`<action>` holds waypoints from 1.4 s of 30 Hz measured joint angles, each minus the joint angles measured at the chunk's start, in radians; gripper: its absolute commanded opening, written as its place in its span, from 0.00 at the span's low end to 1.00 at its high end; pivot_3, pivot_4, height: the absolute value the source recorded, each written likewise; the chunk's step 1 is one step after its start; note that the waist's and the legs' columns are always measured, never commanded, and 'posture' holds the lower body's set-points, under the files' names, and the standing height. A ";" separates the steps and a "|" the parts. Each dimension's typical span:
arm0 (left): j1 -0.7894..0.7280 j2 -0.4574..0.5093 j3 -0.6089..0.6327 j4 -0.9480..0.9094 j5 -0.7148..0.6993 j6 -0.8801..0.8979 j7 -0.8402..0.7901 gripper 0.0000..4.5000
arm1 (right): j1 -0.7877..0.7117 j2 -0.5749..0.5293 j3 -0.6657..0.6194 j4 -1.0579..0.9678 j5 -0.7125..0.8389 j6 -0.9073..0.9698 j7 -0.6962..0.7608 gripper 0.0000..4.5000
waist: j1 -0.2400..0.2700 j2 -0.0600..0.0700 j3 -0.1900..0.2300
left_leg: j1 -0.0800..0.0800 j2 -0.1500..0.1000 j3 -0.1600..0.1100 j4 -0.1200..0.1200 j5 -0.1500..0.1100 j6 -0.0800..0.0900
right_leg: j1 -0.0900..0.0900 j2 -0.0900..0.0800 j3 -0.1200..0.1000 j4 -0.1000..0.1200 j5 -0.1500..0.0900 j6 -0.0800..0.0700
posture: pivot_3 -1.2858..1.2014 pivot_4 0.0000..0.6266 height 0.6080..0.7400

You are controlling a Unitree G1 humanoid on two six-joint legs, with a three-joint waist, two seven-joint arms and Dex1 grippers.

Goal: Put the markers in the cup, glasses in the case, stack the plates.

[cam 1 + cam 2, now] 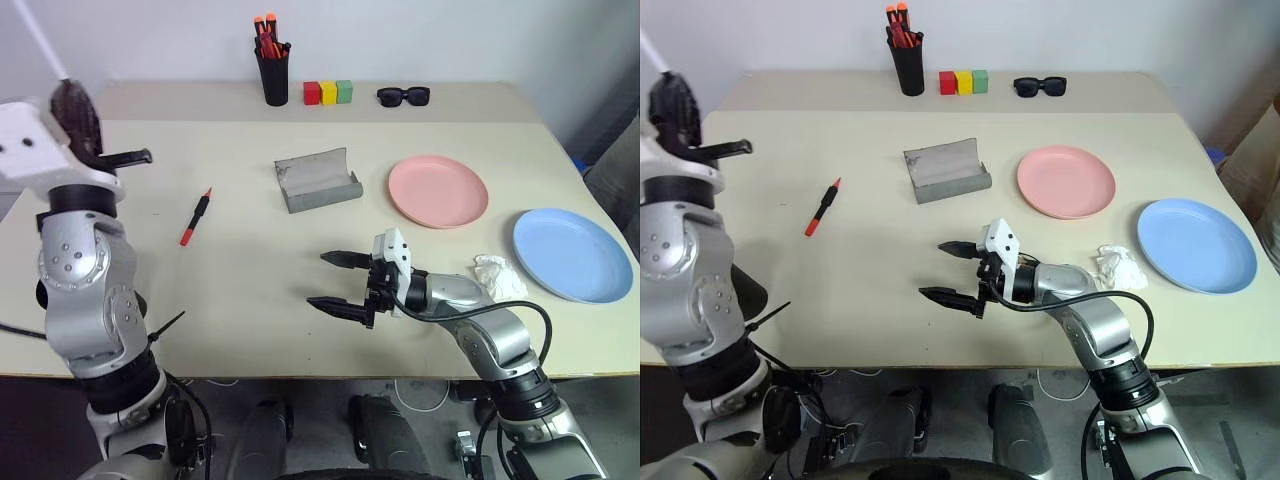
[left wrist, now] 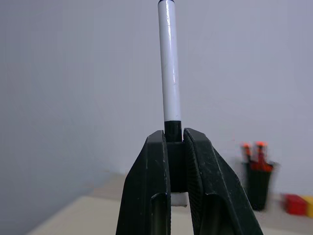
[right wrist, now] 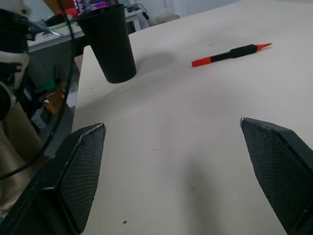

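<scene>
Left tool [image 2: 175, 161], seen from its wrist, is clamped on the white marker [image 2: 169, 63], which stands up past the fingertips. From the right wrist, the right tool [image 3: 181, 171] gapes wide over the bare bench [image 3: 195, 122], the black cup [image 3: 108, 43] and red-capped marker [image 3: 230, 54] ahead. From the head, grey case [image 1: 318, 180] lies open, pink plate [image 1: 438, 191] and blue plate [image 1: 572, 254] apart.

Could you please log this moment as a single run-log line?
left gripper: shut on white marker, raised | right gripper: open over table | red marker: on table | plates: unstacked
</scene>
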 measured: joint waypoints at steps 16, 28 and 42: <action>0.345 -0.215 -0.028 -0.199 0.238 0.102 0.193 0.00 | -0.012 0.051 0.036 0.049 -0.047 -0.039 0.008 1.00 | -0.001 -0.002 -0.001 | 0.001 0.000 0.000 0.000 0.000 0.000 | 0.001 0.000 0.000 0.000 -0.002 -0.004 | 0.52 0.24 1.00; 0.485 -0.261 -0.035 -0.197 0.248 0.064 0.144 0.00 | 0.007 0.061 0.036 0.056 -0.074 -0.048 -0.020 1.00 | -0.001 -0.002 -0.001 | 0.001 0.000 0.000 0.000 0.000 0.000 | 0.001 0.000 0.000 -0.001 -0.003 -0.005 | 0.52 0.24 1.00; 0.503 -0.299 -0.056 -0.195 0.252 0.040 0.146 0.83 | 0.003 0.076 0.040 0.065 -0.084 -0.050 -0.017 1.00 | -0.002 -0.002 -0.001 | 0.001 0.000 0.000 0.000 0.000 0.000 | 0.001 0.000 0.000 -0.001 -0.003 -0.005 | 0.52 0.24 1.00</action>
